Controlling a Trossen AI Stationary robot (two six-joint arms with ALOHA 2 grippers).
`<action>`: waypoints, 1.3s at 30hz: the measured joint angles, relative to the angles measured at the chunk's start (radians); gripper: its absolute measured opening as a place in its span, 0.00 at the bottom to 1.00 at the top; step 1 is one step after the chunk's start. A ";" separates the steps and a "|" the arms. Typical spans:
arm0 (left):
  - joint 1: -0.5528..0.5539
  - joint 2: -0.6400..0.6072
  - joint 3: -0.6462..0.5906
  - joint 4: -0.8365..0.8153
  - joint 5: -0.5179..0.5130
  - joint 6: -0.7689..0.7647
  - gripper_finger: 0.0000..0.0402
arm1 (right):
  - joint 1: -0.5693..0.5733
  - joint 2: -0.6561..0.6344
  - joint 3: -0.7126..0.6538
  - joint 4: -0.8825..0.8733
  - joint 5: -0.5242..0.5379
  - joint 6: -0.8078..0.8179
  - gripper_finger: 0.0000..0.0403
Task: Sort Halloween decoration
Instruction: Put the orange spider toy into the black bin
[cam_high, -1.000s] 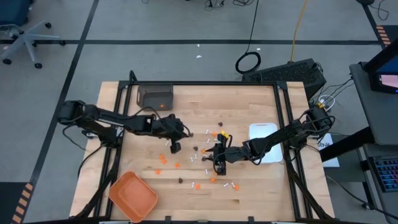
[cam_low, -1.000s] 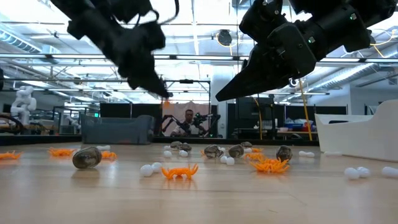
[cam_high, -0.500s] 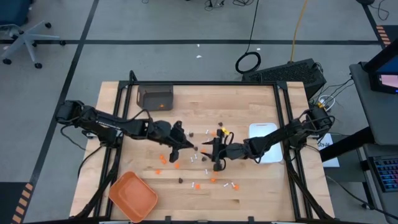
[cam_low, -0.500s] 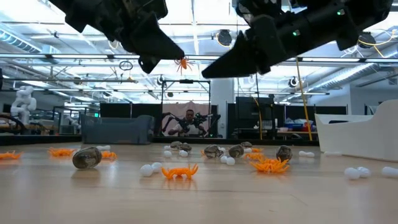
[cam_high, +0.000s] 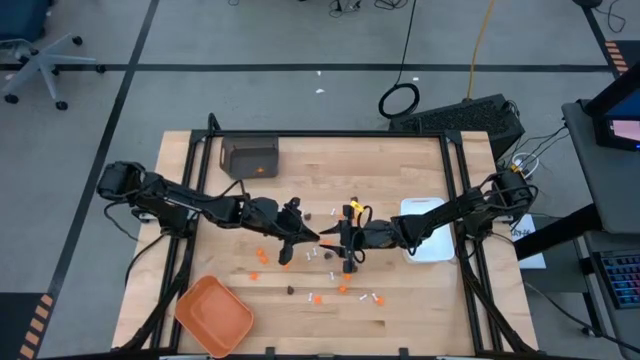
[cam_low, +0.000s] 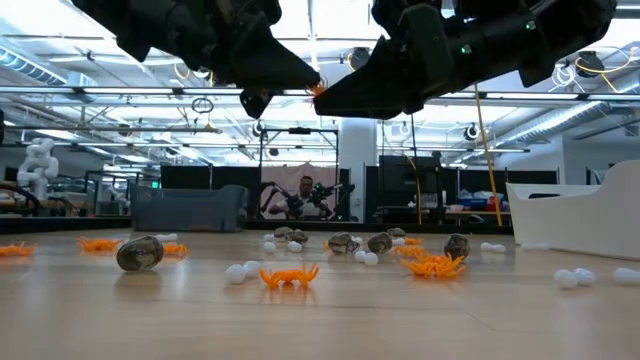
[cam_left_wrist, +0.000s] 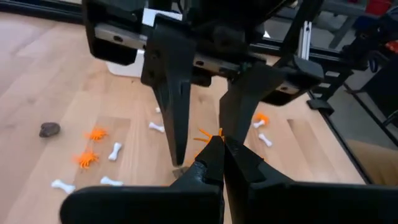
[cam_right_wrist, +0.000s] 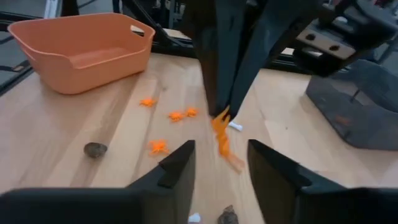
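Note:
Above the table's middle my left gripper (cam_high: 312, 238) is shut on a small orange spider-like bit (cam_right_wrist: 221, 127) of the Halloween decoration. My right gripper (cam_right_wrist: 219, 152) faces it tip to tip and is open. Its two fingers (cam_left_wrist: 177, 118) stand on either side of the bit, and I see no touch. Other orange bits (cam_low: 288, 275), dark brown bits (cam_low: 140, 252) and small white sticks (cam_left_wrist: 115, 151) lie scattered on the wooden table (cam_high: 400, 170). My left gripper pinches the orange bit's one end (cam_left_wrist: 213, 134) between its two fingertips. The fingers come from the table's left, slanting a little downward. The bit sticks out beyond the tips, its legs hanging, lifted well clear of the table.
An orange tray (cam_high: 213, 315) stands at the near left corner. A white rectangular dish (cam_high: 430, 228) is at the right edge, and a dark bin (cam_high: 250, 157) at the far left. Loose pieces lie under and around both grippers.
My left gripper has risen with the orange bit, gone toward the table's right and tipped from pointing down to nearly level. My right gripper has risen too, tipped toward level and come toward the left gripper. Their tips now meet in mid-air around the bit.

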 joint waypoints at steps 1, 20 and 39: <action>0.000 0.004 0.000 -0.001 0.000 0.002 0.00 | 0.000 0.000 0.000 0.001 -0.001 0.000 0.27; -0.011 0.004 0.000 -0.077 -0.026 0.078 0.12 | -0.005 0.000 0.000 -0.056 0.001 0.005 0.01; -0.072 0.025 0.000 -0.057 -0.268 0.125 0.47 | -0.012 0.000 0.000 -0.058 0.001 0.003 0.00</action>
